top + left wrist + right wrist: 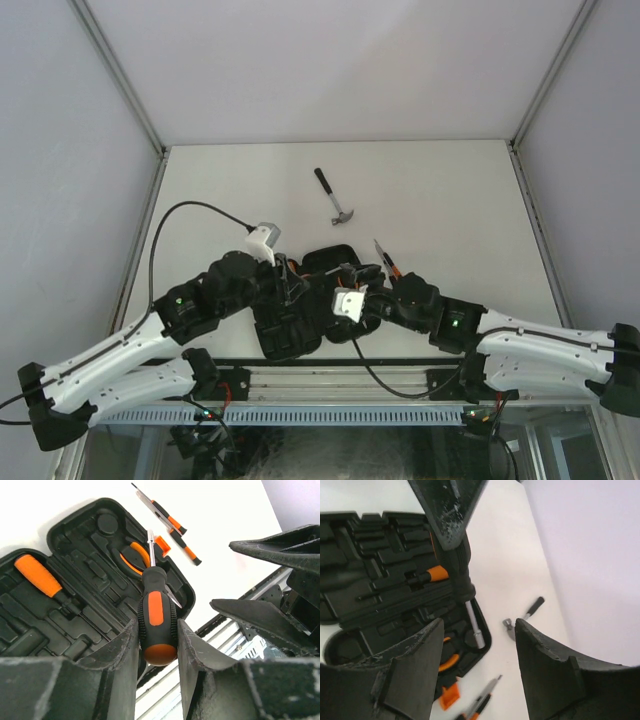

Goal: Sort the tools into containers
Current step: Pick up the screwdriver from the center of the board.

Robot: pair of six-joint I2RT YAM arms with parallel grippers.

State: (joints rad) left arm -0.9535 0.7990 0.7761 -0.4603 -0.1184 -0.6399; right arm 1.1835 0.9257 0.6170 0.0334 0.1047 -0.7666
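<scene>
Clenching a black-and-orange screwdriver [156, 607], the left claw [157, 627] hangs over the open black plastic case [75, 580]. The right claw [479, 625] is released, empty.

White matte rectangular tabletop [450, 200], enclosed at the back and both sides by plain pale grey wall panels [340, 60]. A silver metal frame strut [120, 80] rises from the far left corner, and a matching silver strut [546, 80] from the far right. A silver aluminium extrusion rail [330, 378] runs along the near edge. Just in front of it lies a pale blue-grey slotted plastic strip [300, 415], comb-toothed along its length.
</scene>
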